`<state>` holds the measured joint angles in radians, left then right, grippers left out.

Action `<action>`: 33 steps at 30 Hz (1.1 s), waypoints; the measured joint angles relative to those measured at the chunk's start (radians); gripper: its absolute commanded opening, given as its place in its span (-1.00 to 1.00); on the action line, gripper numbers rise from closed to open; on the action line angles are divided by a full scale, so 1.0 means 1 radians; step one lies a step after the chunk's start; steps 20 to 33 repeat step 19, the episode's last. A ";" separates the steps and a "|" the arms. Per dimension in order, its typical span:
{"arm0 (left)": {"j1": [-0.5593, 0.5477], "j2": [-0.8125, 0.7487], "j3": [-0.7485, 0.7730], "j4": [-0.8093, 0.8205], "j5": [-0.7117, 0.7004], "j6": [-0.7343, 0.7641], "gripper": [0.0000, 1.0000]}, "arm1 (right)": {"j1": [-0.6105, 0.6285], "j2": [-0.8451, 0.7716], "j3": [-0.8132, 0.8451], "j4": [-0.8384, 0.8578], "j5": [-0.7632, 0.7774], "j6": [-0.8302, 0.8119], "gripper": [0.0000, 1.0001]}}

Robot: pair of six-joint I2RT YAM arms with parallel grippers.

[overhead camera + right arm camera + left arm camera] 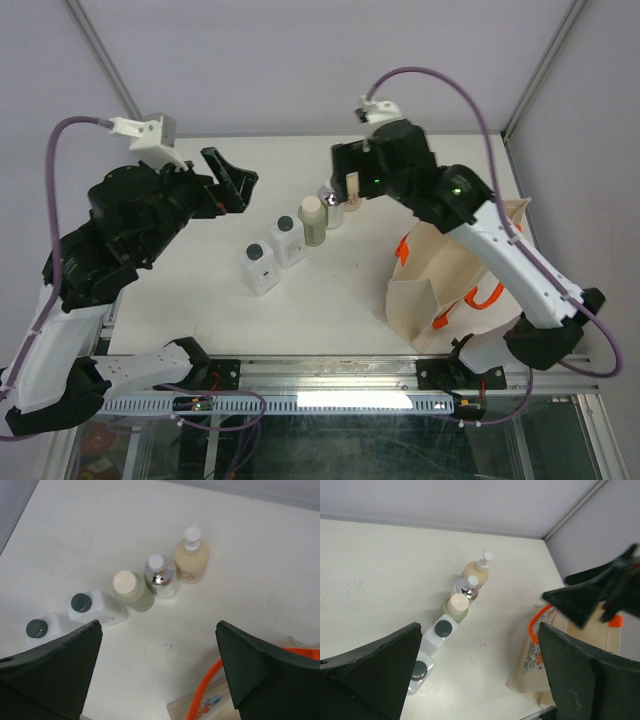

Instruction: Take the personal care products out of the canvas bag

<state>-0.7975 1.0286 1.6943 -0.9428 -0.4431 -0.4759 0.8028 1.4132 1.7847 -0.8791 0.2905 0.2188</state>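
Five personal care products stand in a diagonal row on the white table: two whitish square bottles with dark caps, an olive cylinder, a white-capped silver bottle and a cream pump bottle. The right wrist view shows the same row, from the pump bottle to the near square bottle. The canvas bag stands upright at the right with orange handles. My right gripper hovers open and empty above the pump bottle. My left gripper is open and empty, raised left of the row.
The table ends at grey walls behind and a metal frame post at the right. In the left wrist view the bag sits right of the bottle row, with the right arm above it.
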 measured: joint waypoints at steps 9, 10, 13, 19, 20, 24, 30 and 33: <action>0.000 0.243 0.153 -0.069 -0.035 0.075 0.98 | -0.090 -0.271 0.011 -0.029 0.081 -0.044 0.98; 0.000 0.246 0.175 -0.070 -0.048 0.082 0.98 | -0.090 -0.292 0.012 -0.025 0.087 -0.047 0.98; 0.000 0.240 0.253 -0.064 -0.088 0.112 0.98 | -0.091 -0.358 0.012 -0.010 0.109 -0.059 0.98; 0.000 0.215 0.305 -0.056 -0.129 0.134 0.98 | -0.091 -0.423 0.019 0.002 0.155 -0.073 0.98; 0.000 0.215 0.305 -0.056 -0.129 0.134 0.98 | -0.091 -0.423 0.019 0.002 0.155 -0.073 0.98; 0.000 0.215 0.305 -0.056 -0.129 0.134 0.98 | -0.091 -0.423 0.019 0.002 0.155 -0.073 0.98; 0.000 0.215 0.305 -0.056 -0.129 0.134 0.98 | -0.091 -0.423 0.019 0.002 0.155 -0.073 0.98; 0.000 0.215 0.305 -0.056 -0.129 0.134 0.98 | -0.091 -0.423 0.019 0.002 0.155 -0.073 0.98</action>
